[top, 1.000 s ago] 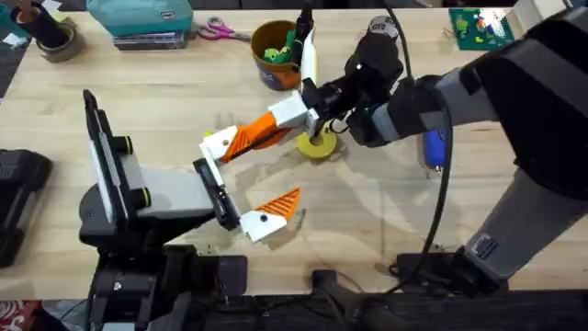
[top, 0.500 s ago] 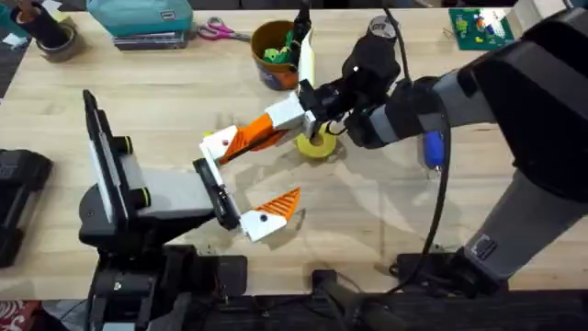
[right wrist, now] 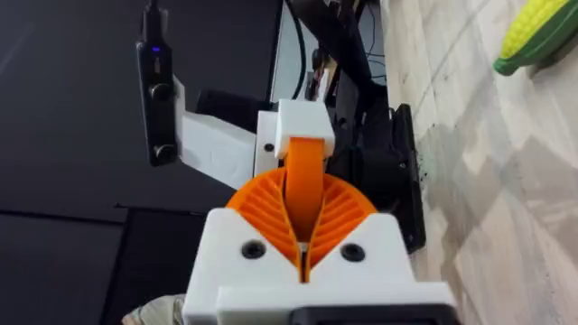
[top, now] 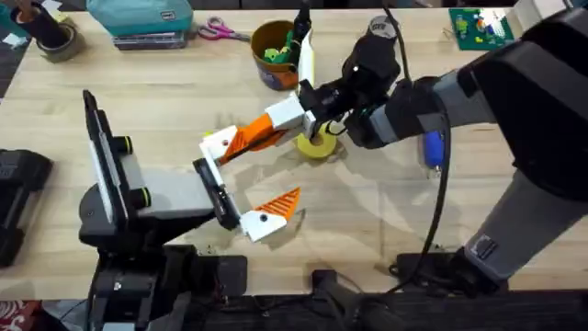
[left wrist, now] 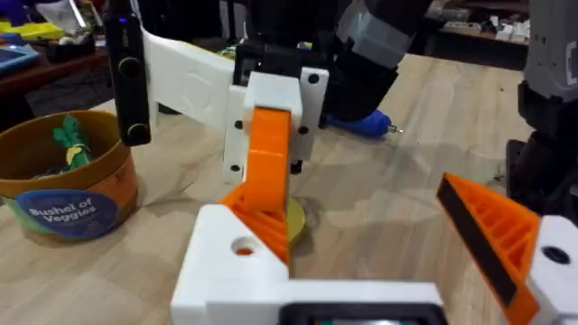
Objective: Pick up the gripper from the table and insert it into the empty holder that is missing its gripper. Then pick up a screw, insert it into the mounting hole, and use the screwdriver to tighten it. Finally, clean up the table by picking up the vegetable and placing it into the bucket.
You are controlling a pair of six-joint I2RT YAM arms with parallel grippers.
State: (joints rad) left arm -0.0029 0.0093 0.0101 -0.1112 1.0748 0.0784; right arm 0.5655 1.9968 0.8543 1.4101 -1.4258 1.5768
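Orange ribbed fingertips stand wide apart on the left gripper (top: pixel 246 180), holding nothing; the right gripper (top: pixel 296 118) presses the small orange gripper (top: pixel 259 134) against the upper white holder (top: pixel 220 145). Behind sits the bucket (top: pixel 273 54); rightward, the blue screwdriver (top: pixel 434 149) lies on the table (top: pixel 367 216).

The orange ribbed gripper (top: pixel 258 136) lies slanted between two white bases, its lower end seated in the holder (top: pixel 219 145) and its upper end pinched by the right end effector (top: pixel 296 114). The blue screwdriver (top: pixel 432 149) lies on the tabletop (top: pixel 184 87), partly hidden under the right arm. The round orange-brown bucket (top: pixel 272 53) stands upright near the far edge, green and yellow pieces inside, labelled "Bushel of Veggies".
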